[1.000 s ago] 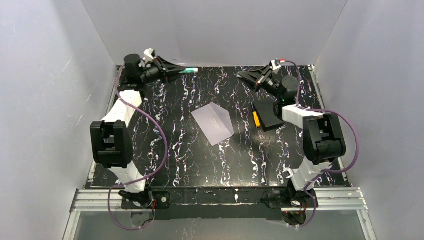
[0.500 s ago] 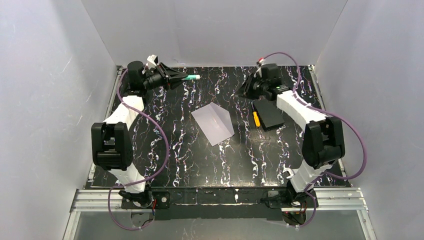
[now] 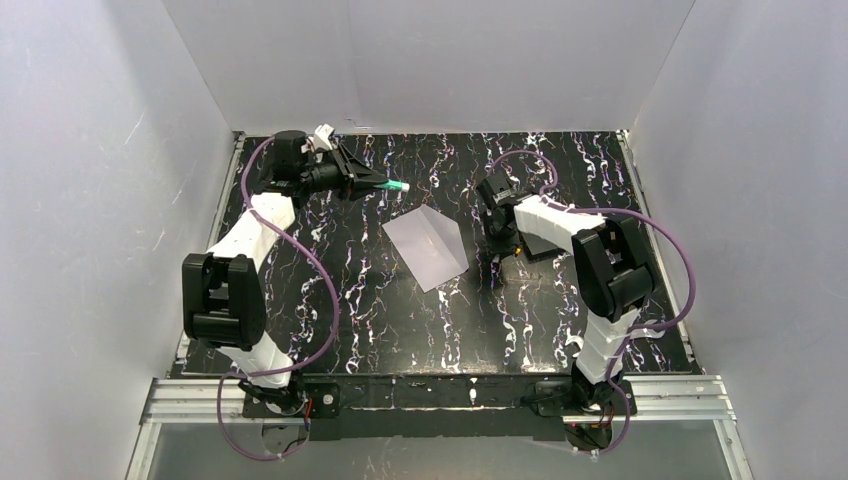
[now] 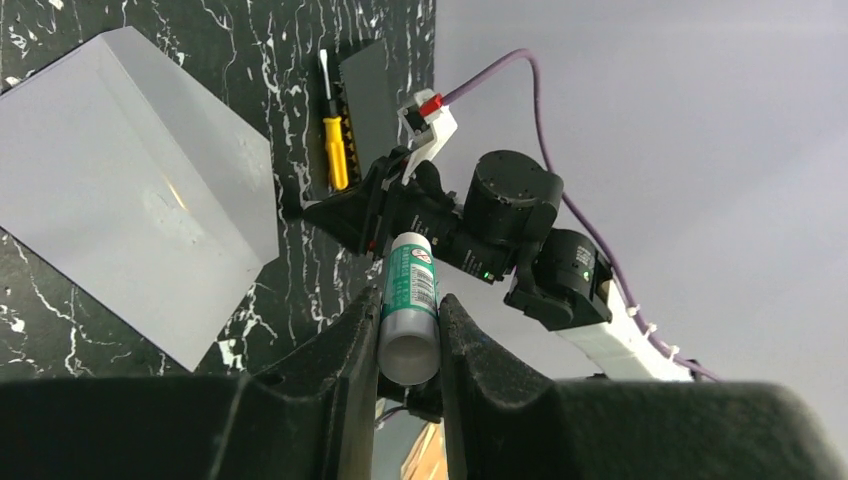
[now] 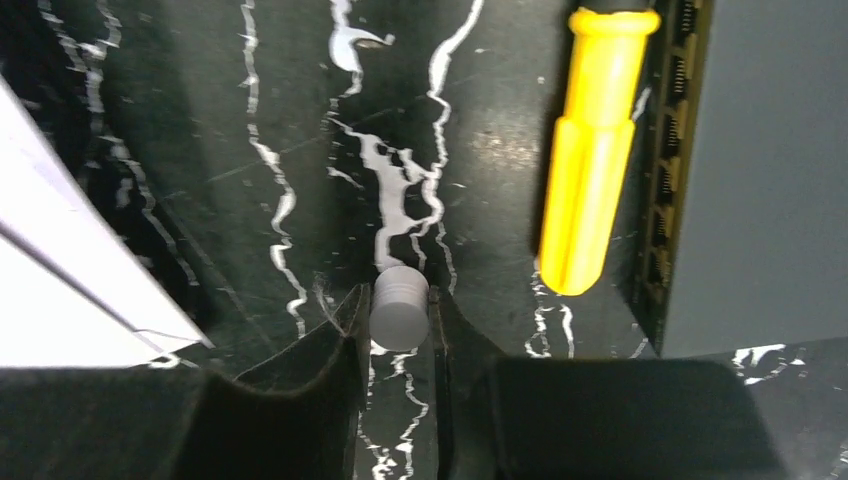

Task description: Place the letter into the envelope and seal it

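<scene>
Black, white-veined bench (image 3: 400, 330), viewed from its near edge, left to right. Toward the far-left corner: the left gripper (image 3: 374, 184) is held above the surface with its fingers roughly level and aimed to the right. It is clamped on a glue stick (image 4: 409, 290), a green-and-white tube that projects past the fingertips. Middle of the bench: the envelope (image 3: 428, 247), a pale lavender-white rectangle, lies flat and turned at an angle to the bench edges. A straight crease runs across it, and it is apart from both grippers. Just right of the envelope: the right gripper (image 5: 398, 300) points down at the bench, its two fingers pinched on a small white cylindrical cap (image 5: 400, 312); whether the cap touches the surface cannot be told. Just right of that gripper: a yellow screwdriver (image 5: 592, 150) lies along the left edge of a flat black box (image 3: 550, 240), which rests toward the far-right part of the bench.
</scene>
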{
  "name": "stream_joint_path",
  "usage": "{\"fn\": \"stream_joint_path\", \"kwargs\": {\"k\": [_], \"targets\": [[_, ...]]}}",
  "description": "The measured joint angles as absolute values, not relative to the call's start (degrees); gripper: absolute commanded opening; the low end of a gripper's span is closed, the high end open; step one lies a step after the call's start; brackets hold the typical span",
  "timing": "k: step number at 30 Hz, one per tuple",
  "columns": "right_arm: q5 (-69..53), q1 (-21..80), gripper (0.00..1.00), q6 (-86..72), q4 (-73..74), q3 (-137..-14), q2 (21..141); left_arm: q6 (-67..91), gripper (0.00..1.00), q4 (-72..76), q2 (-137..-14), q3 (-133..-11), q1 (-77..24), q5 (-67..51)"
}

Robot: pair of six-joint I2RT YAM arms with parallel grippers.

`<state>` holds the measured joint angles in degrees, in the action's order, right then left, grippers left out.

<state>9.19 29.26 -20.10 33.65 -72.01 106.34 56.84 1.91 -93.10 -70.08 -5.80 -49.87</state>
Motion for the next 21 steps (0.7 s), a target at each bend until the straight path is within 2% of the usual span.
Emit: {"fn": "stream_joint_path", "kwargs": {"k": [5,8,17,21], "targets": [[11.9,29.3,0.62,-19.1,33.1,-70.3,106.3,52.9,0.00,-2.4,-93.1,-71.1,-6.9,-48.9],[11.8,29.3,0.71,-18.9,32.3,-70.2,106.1,51.5,0.00,-4.4,-93.1,-71.1,-7.0,-48.7],[8.7,29.3,0.74,-17.8,33.0,-71.5,99.5,47.9,0.00,-8.5,-93.1,-72.9,-7.4,-49.2],[-3.0,29.3,0.75,-14.0,26.8,-71.5,92.0,44.0,0.00,-12.3,-93.6,-76.2,-7.7,-53.0]]}}
